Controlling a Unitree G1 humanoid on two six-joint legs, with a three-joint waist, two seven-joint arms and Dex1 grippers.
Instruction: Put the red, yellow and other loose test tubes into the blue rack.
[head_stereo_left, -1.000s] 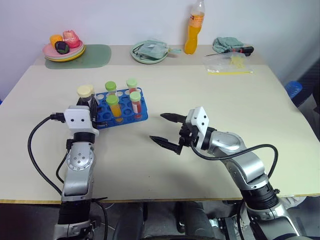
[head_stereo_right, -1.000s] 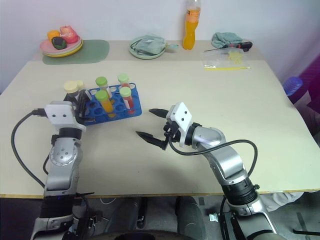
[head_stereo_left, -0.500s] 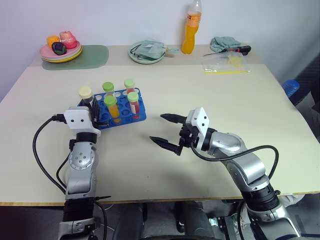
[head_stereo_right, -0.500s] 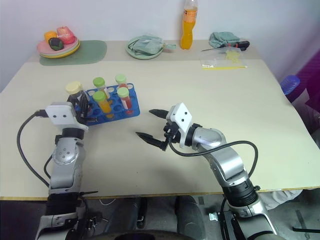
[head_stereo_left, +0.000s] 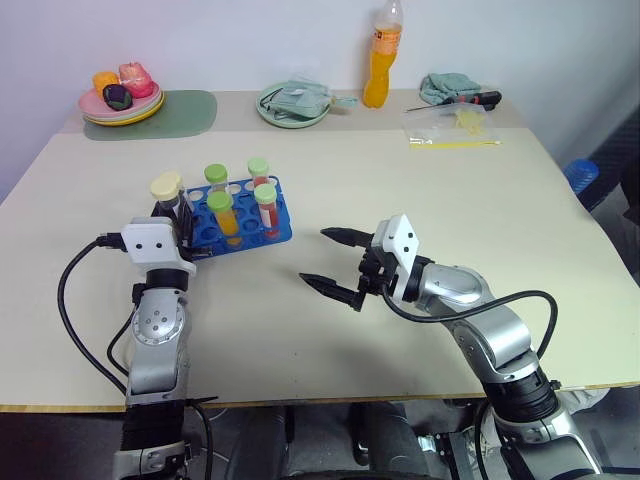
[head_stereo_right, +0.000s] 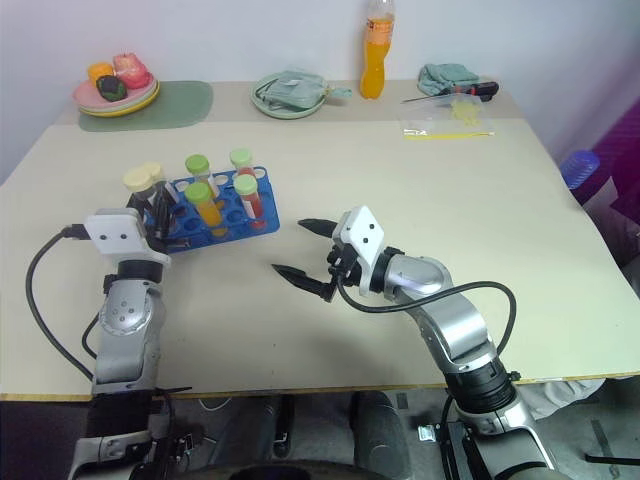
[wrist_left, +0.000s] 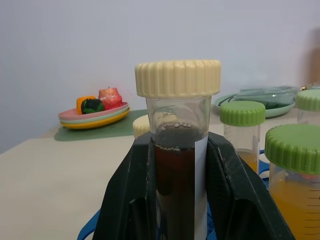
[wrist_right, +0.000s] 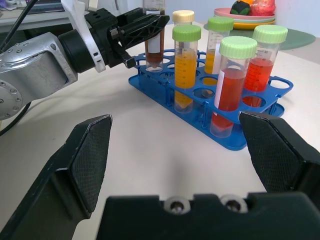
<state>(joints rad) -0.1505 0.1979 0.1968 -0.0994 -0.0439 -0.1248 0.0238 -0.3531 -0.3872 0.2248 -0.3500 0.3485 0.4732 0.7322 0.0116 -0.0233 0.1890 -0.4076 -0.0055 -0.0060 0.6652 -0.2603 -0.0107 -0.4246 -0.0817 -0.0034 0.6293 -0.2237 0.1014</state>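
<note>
A: Left claw (wrist_left: 175, 200) first. What's in it?

B: Clamped on a dark-liquid tube (wrist_left: 176, 165) with a cream cap, fingers (wrist_left: 131, 200) on either side of the glass. Tube upright, its foot at the near-left corner of the blue rack (head_stereo_left: 240, 222). Can't tell whether it sits in a hole or just above one.

A: And around it?

B: Rack stands on the table (head_stereo_left: 400, 180), left of centre. Four green-capped tubes upright in it: two orange tubes (wrist_right: 185, 67), one nearer and one behind, and two red tubes (wrist_right: 231, 82) toward the right end of the rack. A second cream cap (wrist_right: 183, 16) shows behind the held tube, farther back in the rack; its body is hidden.

A: Right claw (head_stereo_left: 334, 262)?

B: Spread wide, nothing between the fingers (wrist_right: 82, 165). Hovers well above the table, right of the rack and apart from it, pointing toward the rack and the left claw.

A: Farther out?

B: Back edge of the table: stacked plates with toy fruit (head_stereo_left: 121, 97) on a green mat (head_stereo_left: 185, 108) at far left, a green bowl holding a cloth (head_stereo_left: 298, 102) in the middle, an orange drink bottle (head_stereo_left: 380, 62) beside it. Then a clear bag with yellow bits (head_stereo_left: 455, 130), a teal cloth (head_stereo_left: 448, 87) and a screwdriver (head_stereo_left: 478, 99) at far right
</note>
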